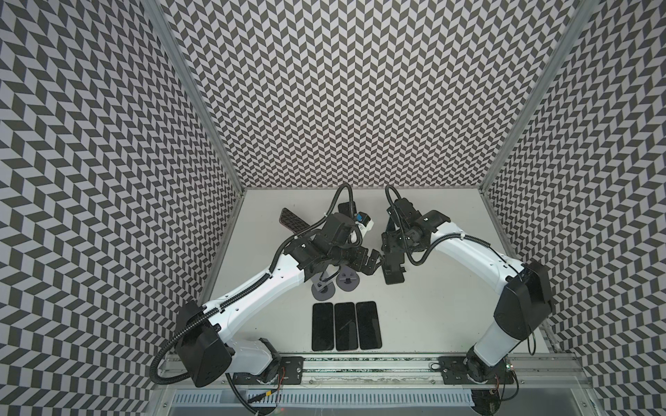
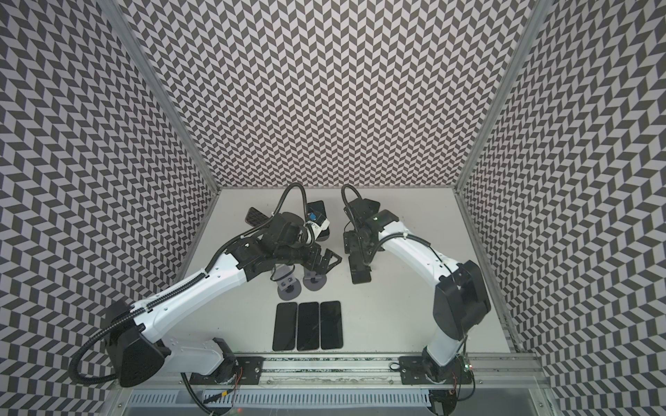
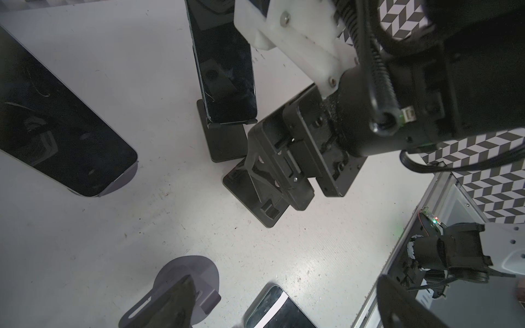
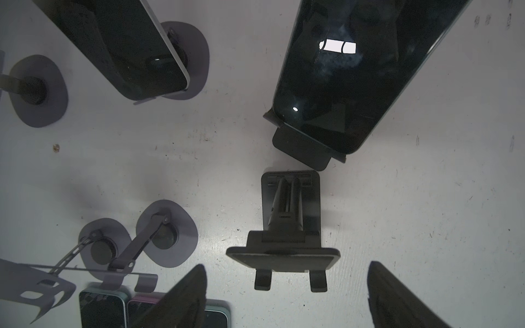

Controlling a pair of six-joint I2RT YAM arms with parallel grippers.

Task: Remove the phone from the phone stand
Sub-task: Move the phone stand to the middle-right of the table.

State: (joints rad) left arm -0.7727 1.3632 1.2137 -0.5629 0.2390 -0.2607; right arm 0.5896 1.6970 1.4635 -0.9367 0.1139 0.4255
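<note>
Two dark phones rest tilted on stands at the back. One phone [image 1: 293, 220] [image 4: 127, 42] sits on a grey round-based stand. The other phone [image 1: 347, 209] [image 4: 355, 71] [image 3: 224, 71] sits on a black phone stand [image 4: 301, 150], partly hidden behind my right wrist in both top views. My right gripper [image 1: 392, 259] [image 4: 287, 301] hangs open above an empty black stand [image 1: 394, 279] [image 4: 284, 255], nothing between its fingers [image 4: 184, 298]. My left gripper [image 1: 376, 264] [image 3: 284, 309] is open and empty, close beside the right one.
Three phones [image 1: 345, 326] lie flat side by side near the table's front edge. Empty grey stands [image 1: 322, 290] [image 1: 347, 281] stand under my left forearm, a third [image 4: 37, 91] shows in the right wrist view. Patterned walls close three sides; a metal rail [image 1: 360, 363] runs along the front.
</note>
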